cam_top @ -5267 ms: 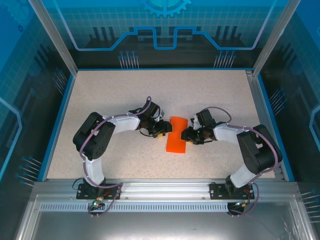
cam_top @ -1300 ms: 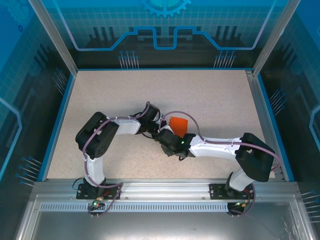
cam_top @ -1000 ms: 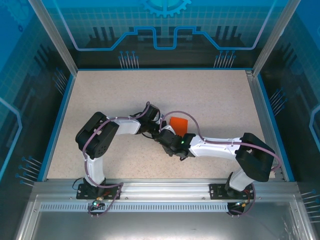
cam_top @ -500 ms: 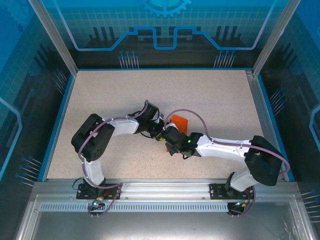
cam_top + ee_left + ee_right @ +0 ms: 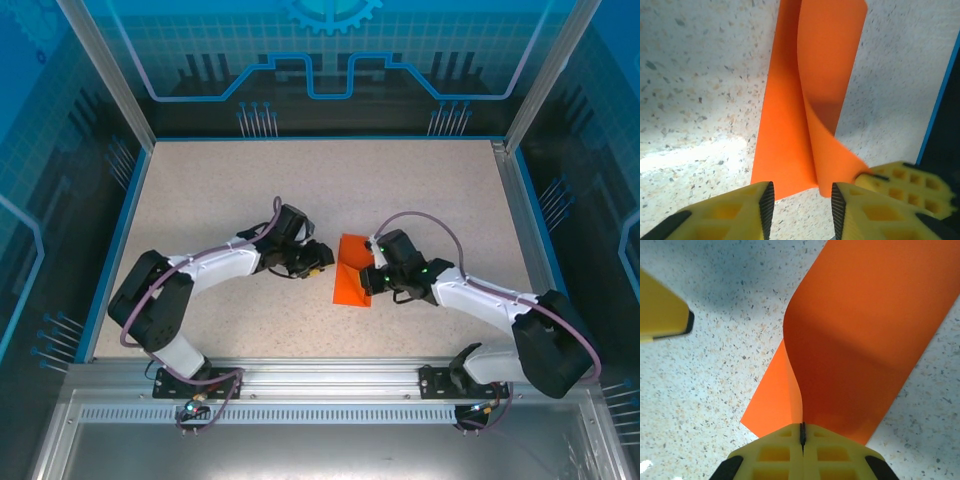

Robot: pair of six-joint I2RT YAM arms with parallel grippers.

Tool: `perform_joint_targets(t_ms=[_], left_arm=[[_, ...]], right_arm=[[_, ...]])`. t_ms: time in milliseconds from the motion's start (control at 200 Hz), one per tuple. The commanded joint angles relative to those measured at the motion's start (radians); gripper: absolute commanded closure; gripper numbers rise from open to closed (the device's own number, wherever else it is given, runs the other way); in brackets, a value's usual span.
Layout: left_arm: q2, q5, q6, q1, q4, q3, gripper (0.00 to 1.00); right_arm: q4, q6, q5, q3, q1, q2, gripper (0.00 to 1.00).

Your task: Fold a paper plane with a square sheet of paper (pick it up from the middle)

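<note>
Mid-table, from my remote desk: I'm watching the right gripper [image 5: 802, 440] clamping the right edge of the square sheet of paper [image 5: 865, 325]. Its yellow fingers are pressing fully together w/ the orange sheet coming out of the seam btwn them. The sheet is lying folded over on the speckled table [image 5: 200, 200], a bit right of ctr, showing on the top cam as a narrow strip running near to far, slightly tilted. The upper layer isn't lying flat. On the right wrist cam it's curling up from the pinch, while the lower layer is resting on the tabletop. I'm seeing the left gripper [image 5: 800, 192] sitting just beside the sheet's left edge, jaws standing part-open w/ nothing clamped. On the left wrist cam the sheet's closest edge is lying right at the gap btwn its tips, and I can't tell whether either tip is touching it. Opposite, the right gripper's fingers [image 5: 900, 182] are showing at that cam's lower right, meeting the lifted flap. The two arms are reaching in from either side, w/ the table's blue border [image 5: 940, 100] running behind.
</note>
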Motion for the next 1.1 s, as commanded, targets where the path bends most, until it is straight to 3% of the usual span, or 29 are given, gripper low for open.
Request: perform_joint_targets(t_ms=[0,180,350,570,860,1095], left_arm=[[0.006,-0.006,0.044,-0.052,-0.046,0.005,0.7],[0.079,-0.014,0.039,-0.119,-0.047,0.044,0.83],[0.159,0.0,0.025,-0.142,-0.02,0.08,0.85],[0.241,-0.049,0.04,-0.157,-0.108,0.141,0.89],[0.231,-0.191,0.085,-0.154,-0.219,0.116,0.9],[0.223,-0.228,0.113,-0.137,-0.26,0.108,0.91]], right_arm=[[0.037,-0.002,-0.116,-0.022,-0.037,-0.013,1.0],[0.029,0.005,-0.099,-0.034,-0.06,-0.017,1.0],[0.019,0.009,-0.079,-0.041,-0.064,-0.03,0.99],[0.019,0.017,-0.07,-0.047,-0.071,-0.024,0.98],[0.049,0.027,-0.129,-0.031,-0.075,-0.002,0.98],[0.082,0.04,-0.169,-0.02,-0.068,0.019,0.97]])
